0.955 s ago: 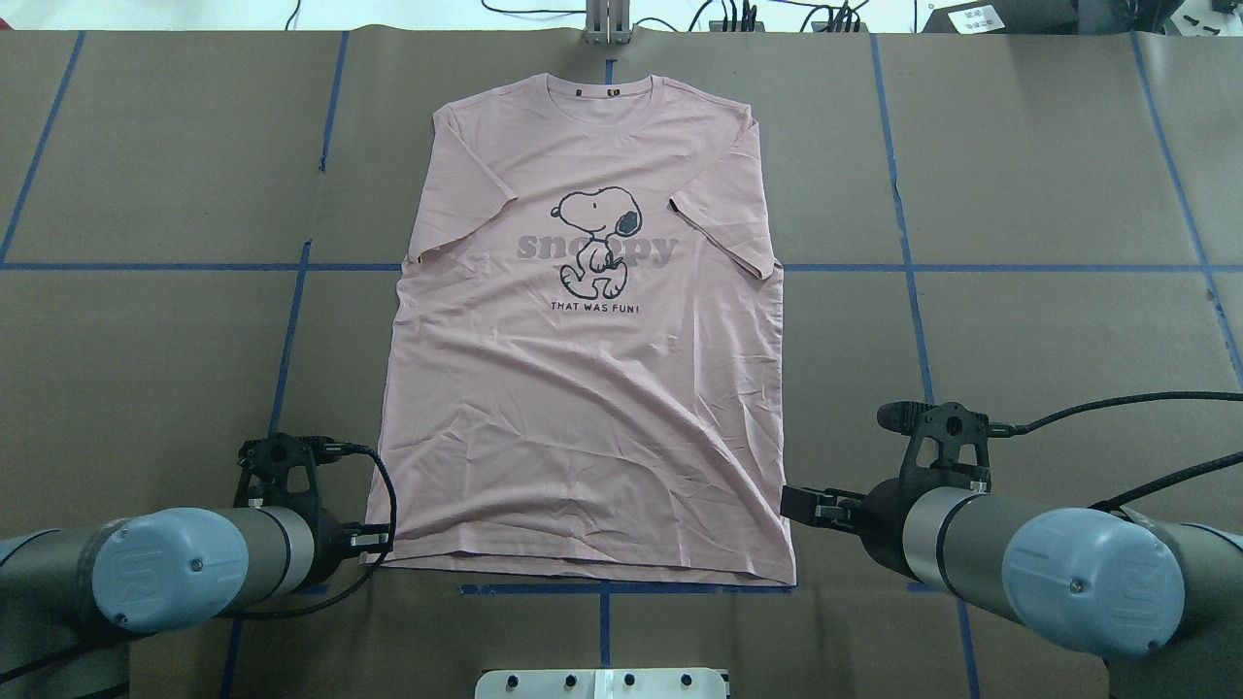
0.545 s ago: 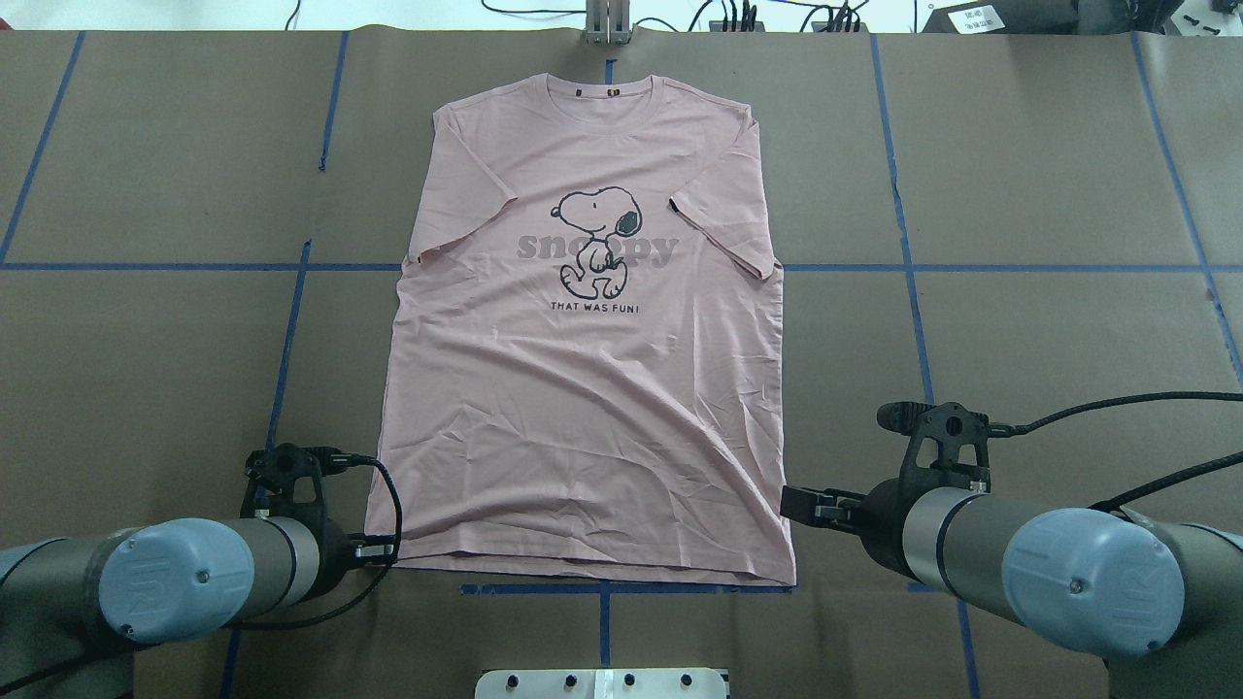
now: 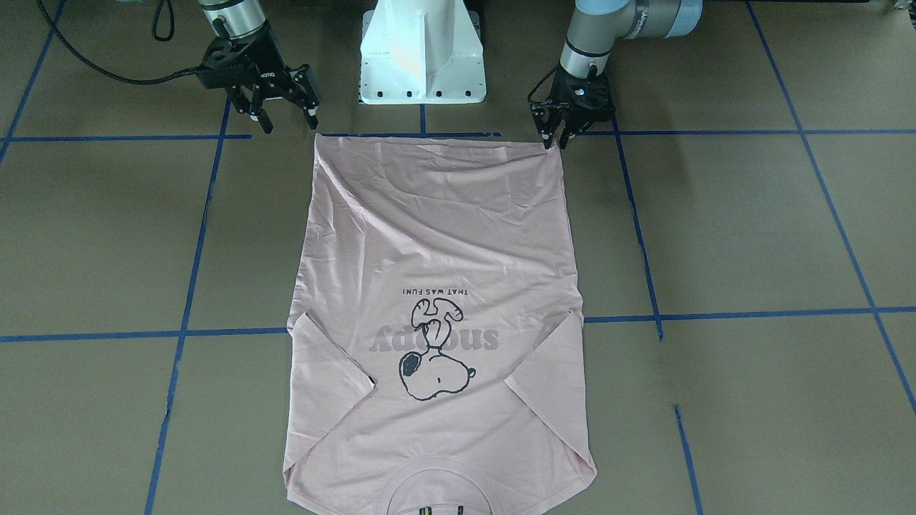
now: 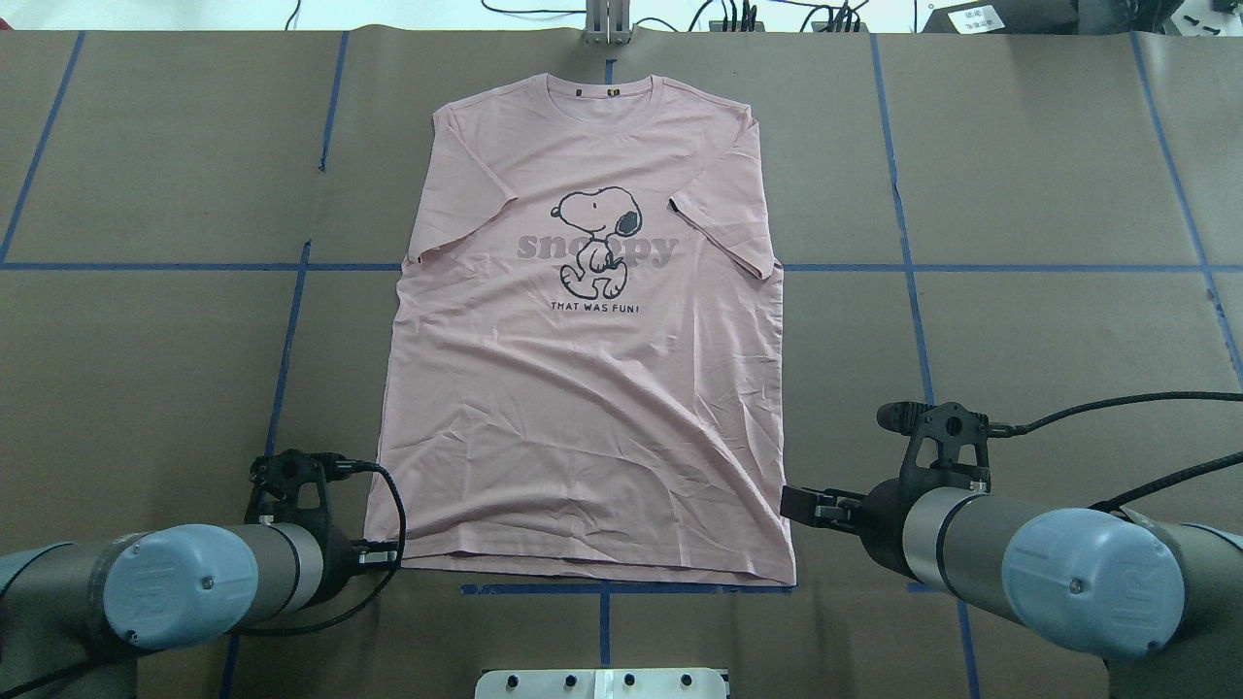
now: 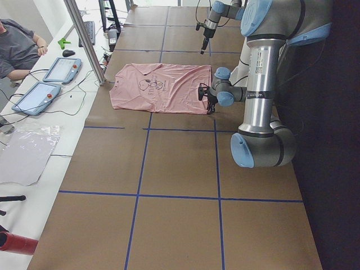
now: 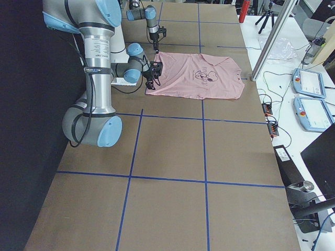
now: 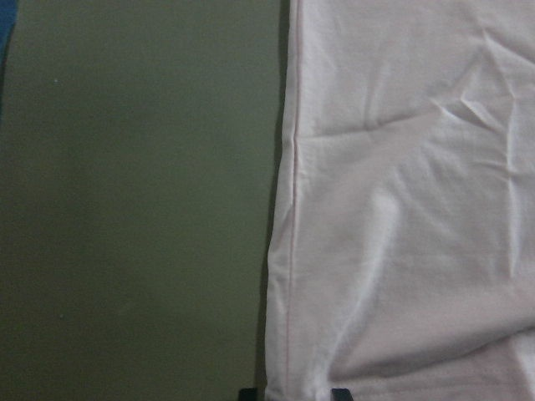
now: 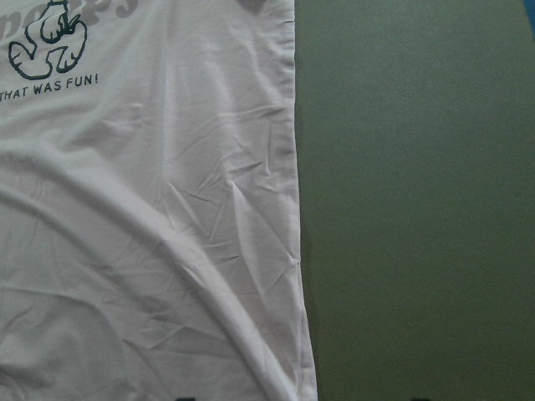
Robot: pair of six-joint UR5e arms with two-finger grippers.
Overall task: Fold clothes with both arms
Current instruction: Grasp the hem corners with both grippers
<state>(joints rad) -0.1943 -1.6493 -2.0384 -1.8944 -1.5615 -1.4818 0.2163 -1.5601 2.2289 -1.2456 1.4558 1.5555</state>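
Pale pink short-sleeved cotton T-shirt (image 4: 583,388) lying flat, print side up, on the brown paper-covered table (image 4: 1020,320), which is marked by a grid of blue tape lines (image 4: 971,267). The black-outline cartoon dog (image 4: 597,243) sits mid-chest. The neckline (image 4: 604,89) faces the far edge and the hem (image 4: 583,568) faces the robot's white pedestal base (image 3: 422,54). Both sleeves are folded in over the front. The black two-finger left gripper (image 3: 556,141) has its fingers drawn narrow and straddles the hem corner on its side; whether they pinch the cloth cannot be told. The black two-finger right gripper (image 3: 290,127) is spread wide and holds nothing, poised at the shirt's side edge near the opposite hem corner
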